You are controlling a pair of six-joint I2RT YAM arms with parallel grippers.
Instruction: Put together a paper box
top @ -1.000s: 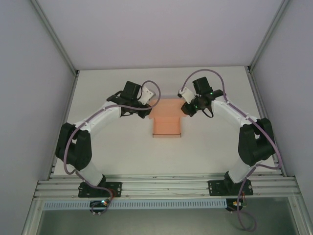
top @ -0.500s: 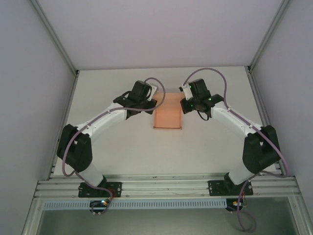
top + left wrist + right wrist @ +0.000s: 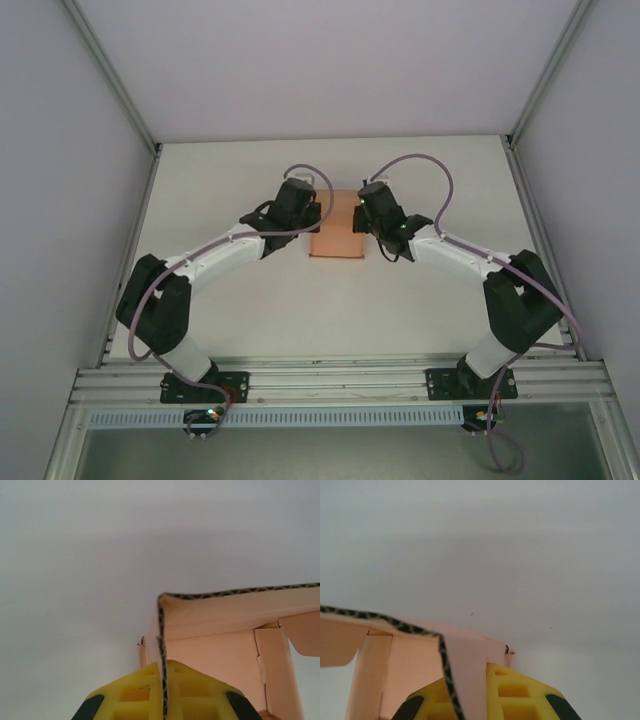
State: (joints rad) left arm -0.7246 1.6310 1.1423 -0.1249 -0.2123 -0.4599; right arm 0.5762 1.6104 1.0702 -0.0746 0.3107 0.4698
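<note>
The paper box (image 3: 337,238) lies mid-tabletop (image 3: 250,300), at twelve o'clock from the arm bases. The left jaws pinch its nine o'clock wall and the right jaws its three o'clock wall. Both side walls and the far wall stand upright; inner flaps look untucked, so folding and closing seem left

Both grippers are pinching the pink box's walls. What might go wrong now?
The left gripper and right gripper each pinch one thin wall of the paper box. If they pull or twist unevenly, the card may tear or crease. A wall could also slip out, and the half-folded box might flop open.
</note>
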